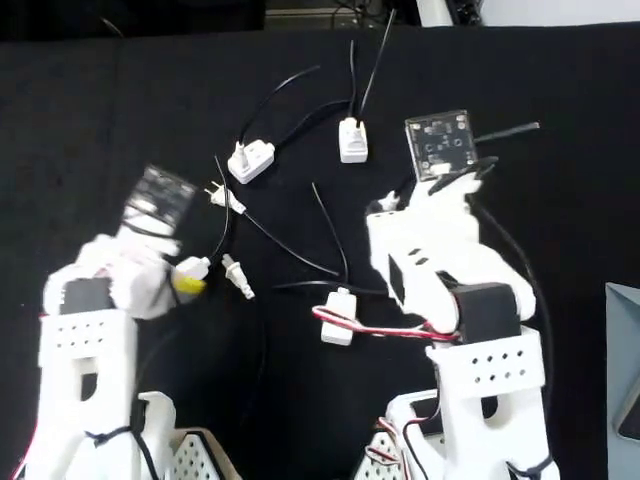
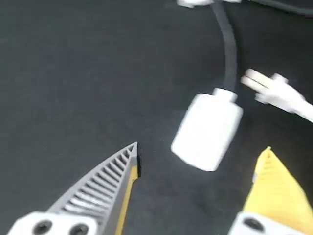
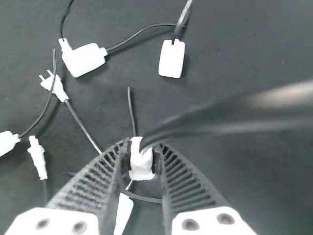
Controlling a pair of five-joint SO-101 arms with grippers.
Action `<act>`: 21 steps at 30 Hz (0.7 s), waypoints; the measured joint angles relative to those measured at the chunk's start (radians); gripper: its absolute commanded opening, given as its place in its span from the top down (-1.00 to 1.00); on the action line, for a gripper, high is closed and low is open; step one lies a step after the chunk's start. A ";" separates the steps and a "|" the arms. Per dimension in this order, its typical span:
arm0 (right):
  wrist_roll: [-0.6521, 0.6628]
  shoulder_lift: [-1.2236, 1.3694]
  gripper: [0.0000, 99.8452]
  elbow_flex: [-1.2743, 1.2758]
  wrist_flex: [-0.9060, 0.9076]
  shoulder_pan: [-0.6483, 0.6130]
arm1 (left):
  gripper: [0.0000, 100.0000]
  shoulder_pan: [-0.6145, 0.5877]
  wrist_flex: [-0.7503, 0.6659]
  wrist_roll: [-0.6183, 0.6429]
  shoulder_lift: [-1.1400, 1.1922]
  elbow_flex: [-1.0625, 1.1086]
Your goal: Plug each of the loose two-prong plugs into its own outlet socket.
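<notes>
right claw [image 3: 141, 147] is clamped tight on a small white connector [image 3: 141, 165]. a thick black cable [image 3: 205, 117] runs off from the connector past one finger, and i can't make out whether it has prongs. tucked back beneath the fingers lies a white socket block [image 3: 122, 210]. ahead of the claw, on the black table [image 3: 274, 171], a loose two-prong plug [image 3: 53, 83] lies with its prongs pointing away from the claw. farther out sit a socket [image 3: 171, 58] with a plug already seated in it and, off to one side of it, a bigger socket [image 3: 83, 58] with what looks like a plug seated at one corner.

left claw [image 2: 200, 147] stands wide open, with a grey finger [image 2: 110, 178] on one side and a yellow finger [image 2: 276, 191] on the other. a white outlet block [image 2: 208, 129] lies in the gap between their tips, touching neither as far as i can see. just beyond the yellow finger a second loose plug [image 2: 276, 93] lies near that block but apart from it.
</notes>
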 measured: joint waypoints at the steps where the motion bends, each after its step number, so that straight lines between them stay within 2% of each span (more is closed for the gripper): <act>1: 0.000 0.000 0.97 0.000 0.000 -0.006 | 0.27 -0.029 0.000 0.002 0.000 -0.012; 5: 0.000 0.012 0.97 0.011 0.000 -0.011 | 0.35 -0.089 -0.040 0.025 0.002 -0.015; 11: 0.000 0.104 0.97 0.011 -0.037 -0.009 | 0.38 -0.095 -0.238 0.037 0.002 0.138; 21: 0.000 0.146 0.97 0.011 -0.044 -0.009 | 0.38 0.064 -0.287 0.037 0.000 0.316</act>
